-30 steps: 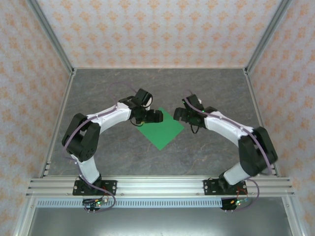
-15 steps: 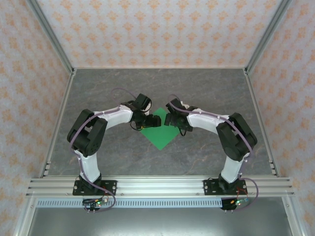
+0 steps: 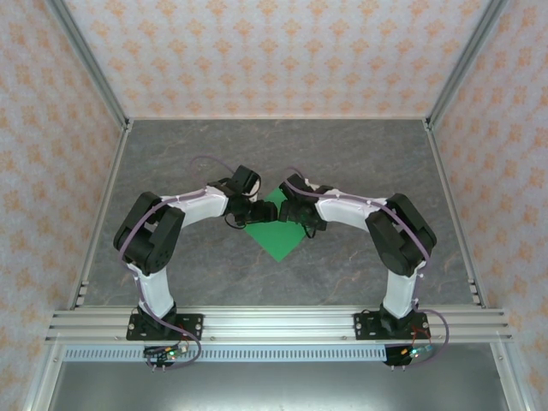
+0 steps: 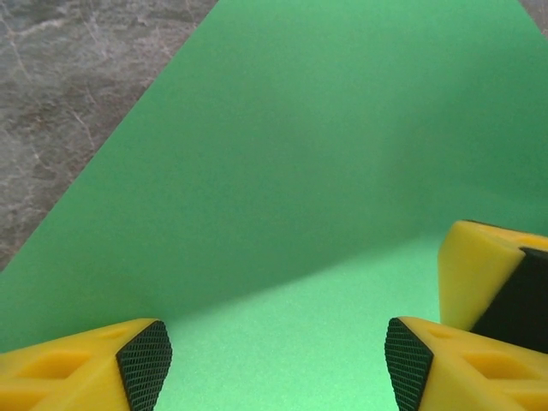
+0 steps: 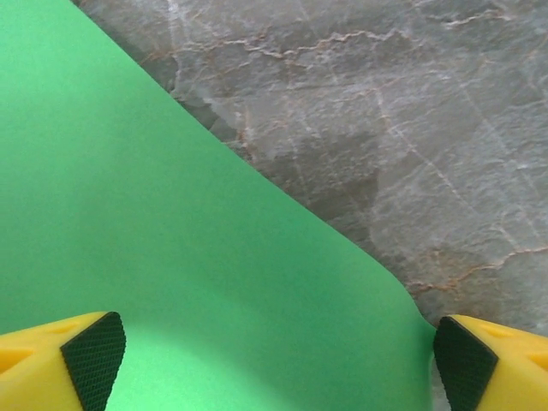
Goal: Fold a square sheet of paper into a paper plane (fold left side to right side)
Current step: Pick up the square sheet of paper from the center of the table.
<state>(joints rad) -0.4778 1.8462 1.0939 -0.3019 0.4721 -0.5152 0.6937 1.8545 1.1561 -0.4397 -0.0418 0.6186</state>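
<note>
Currently left claw (image 4: 276, 360), right claw (image 5: 280, 360) both spread wide, low over square sheet of paper (image 4: 300, 171) on marbled table (image 5: 385, 128).

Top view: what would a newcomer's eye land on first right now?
The bright green paper lies diamond-wise in the middle of the grey table. Both arms arch inward over its far half, with the left claw and right claw almost meeting. The wrist views show both claws open above the paper.
</note>
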